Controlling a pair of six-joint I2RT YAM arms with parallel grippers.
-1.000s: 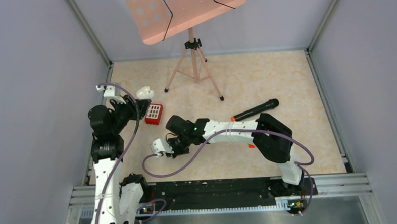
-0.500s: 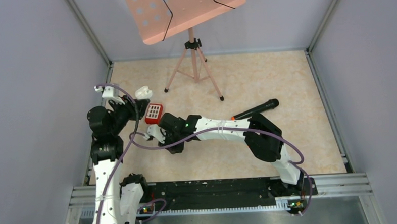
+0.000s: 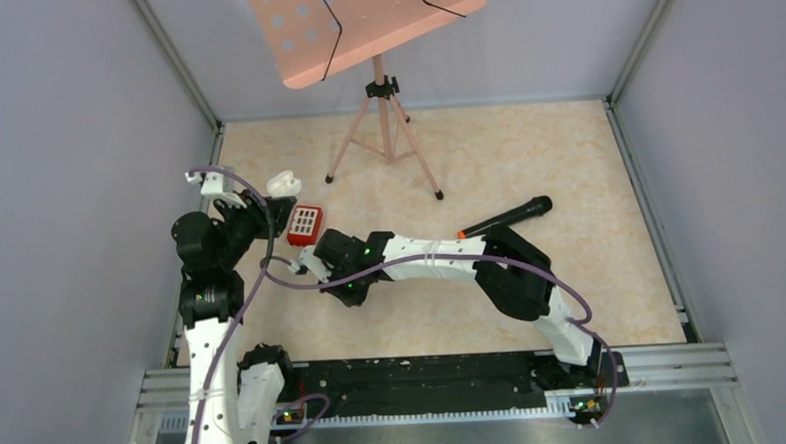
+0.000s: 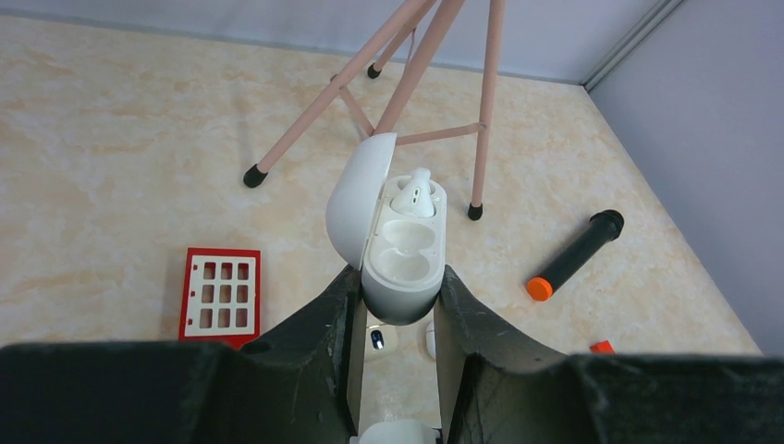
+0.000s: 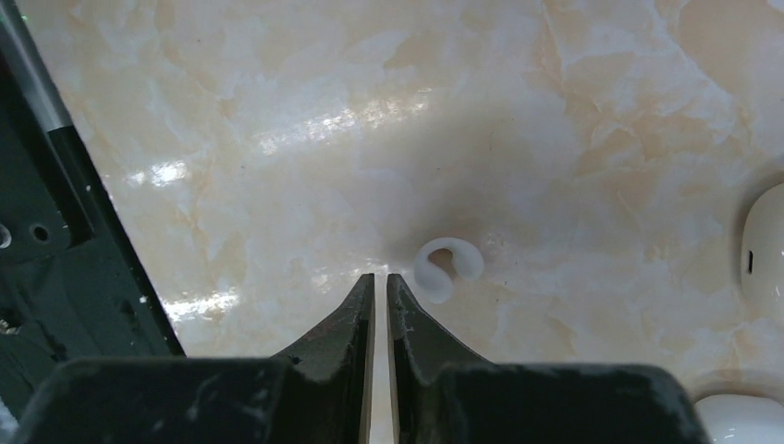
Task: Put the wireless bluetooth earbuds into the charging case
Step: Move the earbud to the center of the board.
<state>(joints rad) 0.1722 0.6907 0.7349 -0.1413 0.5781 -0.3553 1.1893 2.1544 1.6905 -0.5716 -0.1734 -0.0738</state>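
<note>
Left claw here: it's clamped on the charging case, one finger on each side of the lower body, holding it up off the table over the far-left part. There's just the one case in my grip. Its lid is flipped open to the left. Two slots inside: the far one has one earbud sitting in it, the near one is bare.

Down on the table past the case I count one red block with a grid of little windows to the left, and one black microphone with an orange end off to the right. One pink music stand stands farther back with three rubber feet on the table. There are also at least two small white bits on the table right under my fingers, too small to say what they are.

My right claw is reached across to the left, hanging low over the table. Its fingers are pinched almost together with only a sliver of gap and nothing between them. Just beyond the right fingertip lies one C-shaped white piece, close but not touching. Two more rounded white things sit at the right edge of that wrist view, one higher and one in the corner, both cut off, so I can't tell whether they're buds or cases.
</note>
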